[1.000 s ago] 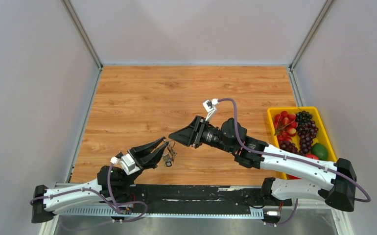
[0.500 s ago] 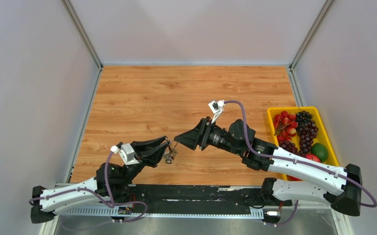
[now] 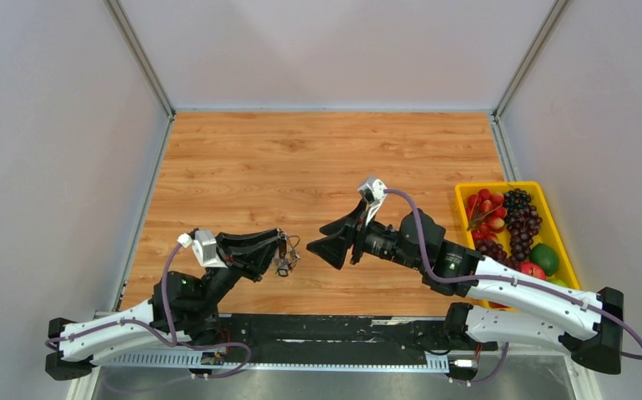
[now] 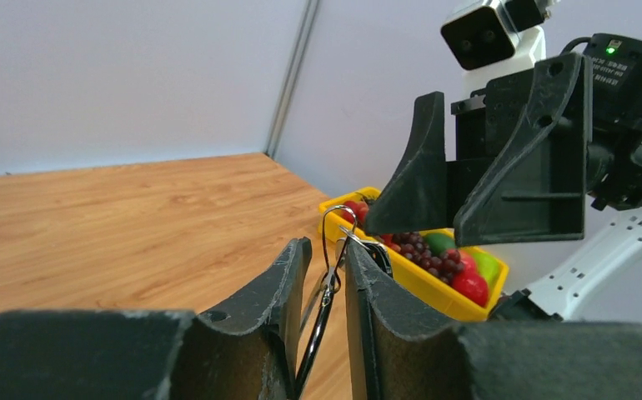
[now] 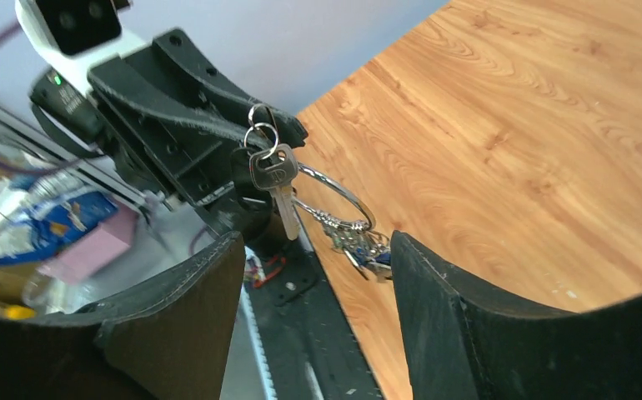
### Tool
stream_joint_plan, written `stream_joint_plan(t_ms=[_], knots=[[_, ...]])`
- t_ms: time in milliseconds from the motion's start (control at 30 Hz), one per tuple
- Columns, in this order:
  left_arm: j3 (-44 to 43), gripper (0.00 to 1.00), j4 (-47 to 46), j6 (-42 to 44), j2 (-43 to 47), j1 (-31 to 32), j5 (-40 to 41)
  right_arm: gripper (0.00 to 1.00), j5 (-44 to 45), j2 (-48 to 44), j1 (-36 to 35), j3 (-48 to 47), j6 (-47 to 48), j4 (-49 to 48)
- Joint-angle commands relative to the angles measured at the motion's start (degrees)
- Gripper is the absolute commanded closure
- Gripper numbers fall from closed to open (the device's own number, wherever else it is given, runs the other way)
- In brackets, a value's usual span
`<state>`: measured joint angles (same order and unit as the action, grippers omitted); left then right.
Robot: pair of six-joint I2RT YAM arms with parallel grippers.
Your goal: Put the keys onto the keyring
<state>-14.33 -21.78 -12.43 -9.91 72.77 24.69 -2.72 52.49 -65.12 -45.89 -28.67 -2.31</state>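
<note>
At left gripper (image 3: 276, 247): clamps thin silver wire keyring (image 5: 338, 193)
Right gripper (image 3: 318, 236): fingers apart
Progress: silver keys (image 5: 274, 179) apparently threaded

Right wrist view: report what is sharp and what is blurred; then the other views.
Right wrist view: silver metal key and thin silver wire keyring sharp, with glints; lower-left clutter blurred. Left wrist view: keyring crisp, yellow fruit tray softer. Top external view: even light, key bunch too small to resolve.
</note>
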Motion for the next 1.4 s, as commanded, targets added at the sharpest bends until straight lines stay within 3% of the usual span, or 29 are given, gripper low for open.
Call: stream_joint_plan(t_ms=[0,433,600,833,1033,1367], knots=[[-3.35,0.69,2.38,-6.71,0.03,0.00,-1.75,0.33,-1.43,0.73,-1.73,-0.47,15.84,-0.86],[-4.08,0.71,4.34,-11.55,1.66,0.00,-5.16,0.33,-11.11,3.78,-3.61,3.26,42.71,-8.54],[-5.04,0.72,6.30,-11.91,2.04,-0.04,-5.78,0.33,-11.80,4.46,-3.60,3.60,44.72,-8.59],[-6.02,0.71,11.43,-12.32,3.45,-0.02,-2.96,0.33,-11.30,5.60,-3.61,4.25,39.68,-5.45],[-8.58,0.66,19.48,-13.66,4.84,-0.04,1.05,0.33,-5.77,7.97,-3.56,6.32,25.29,-3.59],[-11.97,0.57,31.07,-17.65,6.06,-0.04,4.64,0.40,-7.22,14.22,-3.61,8.78,8.77,2.08]])
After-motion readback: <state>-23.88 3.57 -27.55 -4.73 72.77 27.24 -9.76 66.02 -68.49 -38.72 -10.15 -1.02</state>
